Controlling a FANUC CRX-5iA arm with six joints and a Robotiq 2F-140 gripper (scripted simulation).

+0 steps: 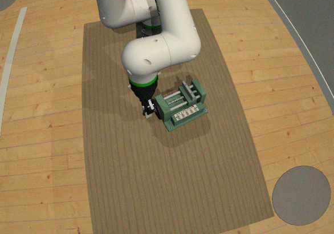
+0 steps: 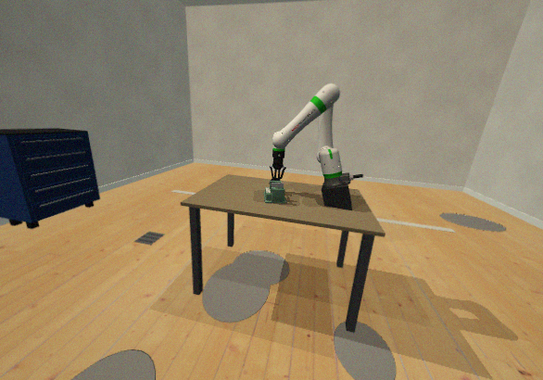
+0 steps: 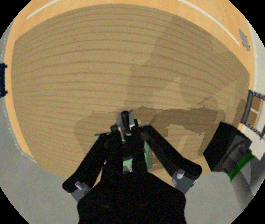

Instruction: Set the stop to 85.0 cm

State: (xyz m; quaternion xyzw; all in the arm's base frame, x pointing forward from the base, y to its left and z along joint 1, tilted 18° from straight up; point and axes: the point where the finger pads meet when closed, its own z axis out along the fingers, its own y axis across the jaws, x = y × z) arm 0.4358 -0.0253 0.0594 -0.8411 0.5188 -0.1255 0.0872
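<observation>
The hand [image 1: 149, 110] [image 2: 276, 179] [image 3: 126, 116] is closed, apparently gripping the crank of the dark handwheel [image 1: 158, 111], though the contact is largely hidden. The wheel sits at one end of the green fixture [image 1: 163, 104] [image 2: 278, 196] [image 3: 128, 165] on the table [image 1: 128, 168] [image 2: 208, 196] [image 3: 83, 60]; the stop [image 1: 188, 91] [image 2: 277, 185] stands toward the opposite end. A wrist path straying off the crank's circle could slip the grip or bind the wheel; turning too far would overshoot 85.0, and a sideways release could nudge it. Count: one hand, one handwheel, one stop, one scale [image 1: 186, 112], one red pointer [image 1: 192, 106].
</observation>
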